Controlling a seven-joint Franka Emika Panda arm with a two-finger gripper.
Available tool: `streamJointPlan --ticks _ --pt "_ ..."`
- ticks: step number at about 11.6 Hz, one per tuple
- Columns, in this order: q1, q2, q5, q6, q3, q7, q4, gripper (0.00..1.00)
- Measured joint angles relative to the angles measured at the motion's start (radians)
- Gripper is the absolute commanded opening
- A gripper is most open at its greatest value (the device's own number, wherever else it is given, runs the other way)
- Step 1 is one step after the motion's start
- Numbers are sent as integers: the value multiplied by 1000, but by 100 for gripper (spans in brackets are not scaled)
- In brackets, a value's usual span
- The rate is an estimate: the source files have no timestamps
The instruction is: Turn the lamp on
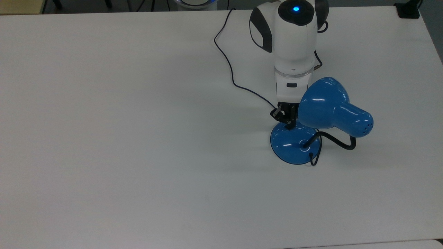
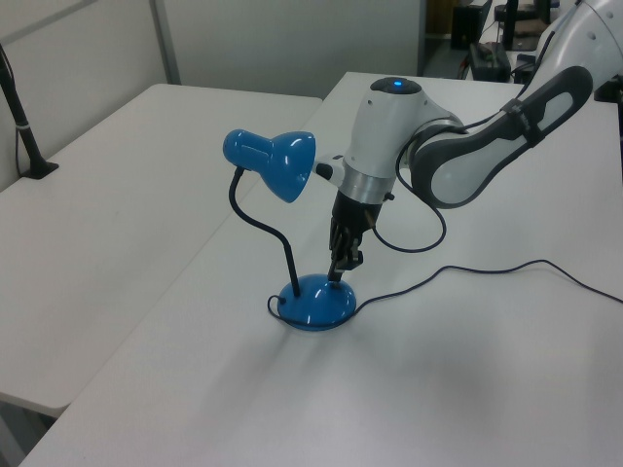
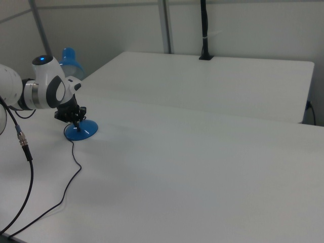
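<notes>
My tool point(image 2: 336, 275) points down right of centre in the left view, tip touching the lamp point(image 2: 313, 303) base on the tabletop point(image 2: 438, 389); fingers look pressed together

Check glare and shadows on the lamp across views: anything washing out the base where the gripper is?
Top view: small white glints on the lamp shade and base, soft diffuse shadows on the table, and the shade overlaps the gripper. Left view: a glossy streak on the base, fingertip contact readable. Right view: the arm covers part of the lamp.
</notes>
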Motion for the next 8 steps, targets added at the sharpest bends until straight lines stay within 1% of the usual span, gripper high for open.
streamJointPlan --ticks 5,8 --pt "2 2 -15 0 1 -52 0 0" --pt "2 15 -16 1 1 -55 0 0"
